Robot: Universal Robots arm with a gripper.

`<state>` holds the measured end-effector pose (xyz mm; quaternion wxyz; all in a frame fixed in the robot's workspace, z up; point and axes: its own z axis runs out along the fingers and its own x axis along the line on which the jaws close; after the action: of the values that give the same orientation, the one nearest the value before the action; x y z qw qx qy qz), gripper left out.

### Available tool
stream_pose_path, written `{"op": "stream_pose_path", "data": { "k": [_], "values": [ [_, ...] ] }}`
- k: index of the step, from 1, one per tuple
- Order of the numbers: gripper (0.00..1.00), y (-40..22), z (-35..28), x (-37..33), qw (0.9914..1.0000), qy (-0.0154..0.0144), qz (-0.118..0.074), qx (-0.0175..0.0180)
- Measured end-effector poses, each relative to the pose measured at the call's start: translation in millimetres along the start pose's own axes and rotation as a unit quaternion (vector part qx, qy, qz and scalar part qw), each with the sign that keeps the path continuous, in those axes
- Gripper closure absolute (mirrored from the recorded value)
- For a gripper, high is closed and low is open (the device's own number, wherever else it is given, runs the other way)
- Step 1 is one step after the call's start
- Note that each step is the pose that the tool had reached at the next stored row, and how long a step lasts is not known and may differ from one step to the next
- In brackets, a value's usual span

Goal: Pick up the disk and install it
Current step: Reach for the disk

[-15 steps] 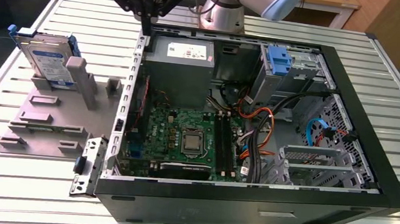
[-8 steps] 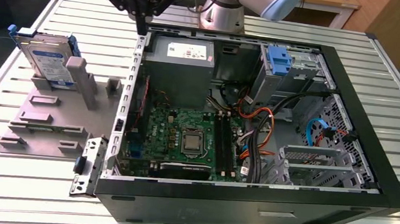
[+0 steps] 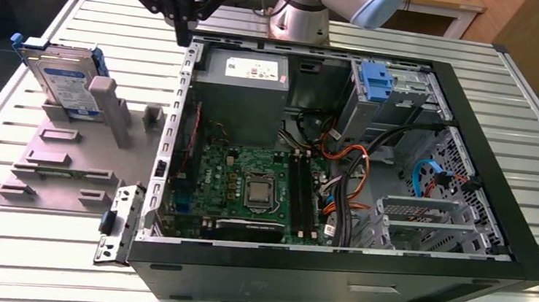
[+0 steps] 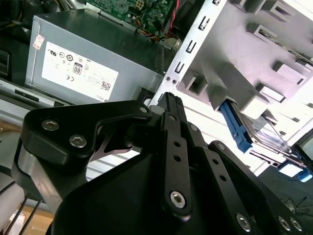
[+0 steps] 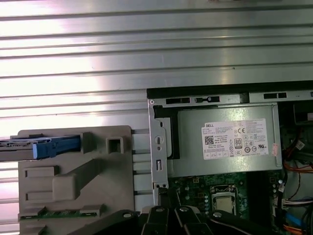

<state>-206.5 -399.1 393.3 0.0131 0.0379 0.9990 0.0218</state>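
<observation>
In the exterior view, the disk (image 3: pixel 61 78) is seen standing upright on its edge in a slot of the grey holder stand (image 3: pixel 64 155), which is laid on the slatted metal surface (image 3: pixel 25 261) at the exterior view's left. The disk's blue bracket is seen framing its label side. An open computer case (image 3: pixel 338 267) is laid on its side just beside the stand, with the motherboard (image 3: pixel 247 186) and the grey power supply (image 3: pixel 242 72) exposed. A blue-handled drive carrier (image 3: pixel 375 83) is seated atop a grey metal cage inside the case. The black claw (image 3: pixel 180 37) is held above the case's corner next to the power supply, apart from the disk, and nothing is gripped by it; its fingers appear pressed together to a single narrow tip. In the second wrist view, the claw (image 4: pixel 168 98) is shown with the power supply (image 4: pixel 88 63) behind it and the disk (image 4: pixel 274 142) off to one side in the stand (image 4: pixel 244 58). In the first wrist view, the disk (image 5: pixel 29 147) is seen edge-on.
</observation>
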Motion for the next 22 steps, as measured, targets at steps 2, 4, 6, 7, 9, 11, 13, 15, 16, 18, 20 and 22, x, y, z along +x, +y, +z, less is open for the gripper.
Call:
{"op": "stream_pose_path", "data": {
  "k": [2,4,6,7,9,11,13,15,16,18,20,22],
  "values": [
    [0.89,-0.1,-0.1,1.9,1.00000,0.0000,0.000,0.0000],
    [0.89,-0.3,-0.1,3.8,1.00000,0.0000,0.000,0.0000],
    [0.89,-0.4,-0.2,5.7,1.00000,0.0000,0.000,0.0000],
    [0.89,-0.5,-0.2,6.5,1.00000,0.0000,0.000,0.0000],
    [0.89,-0.6,-0.2,8.3,1.00000,0.0000,0.000,0.0000],
    [0.89,-0.8,-0.3,10.0,1.00000,0.0000,0.000,0.0000],
    [0.89,-0.9,-0.3,11.6,1.00000,0.0000,0.000,0.0000],
    [0.89,-1.0,-0.4,13.2,1.00000,0.0000,0.000,0.0000],
    [0.89,-1.1,-0.4,13.9,1.00000,0.0000,0.000,0.0000],
    [0.89,-1.2,-0.4,15.6,1.00000,0.0000,0.000,0.0000],
    [0.89,-1.3,-0.5,17.3,1.00000,0.0000,0.000,0.0000],
    [0.89,-1.4,-0.5,18.8,1.00000,0.0000,0.000,0.0000]
  ]
}}
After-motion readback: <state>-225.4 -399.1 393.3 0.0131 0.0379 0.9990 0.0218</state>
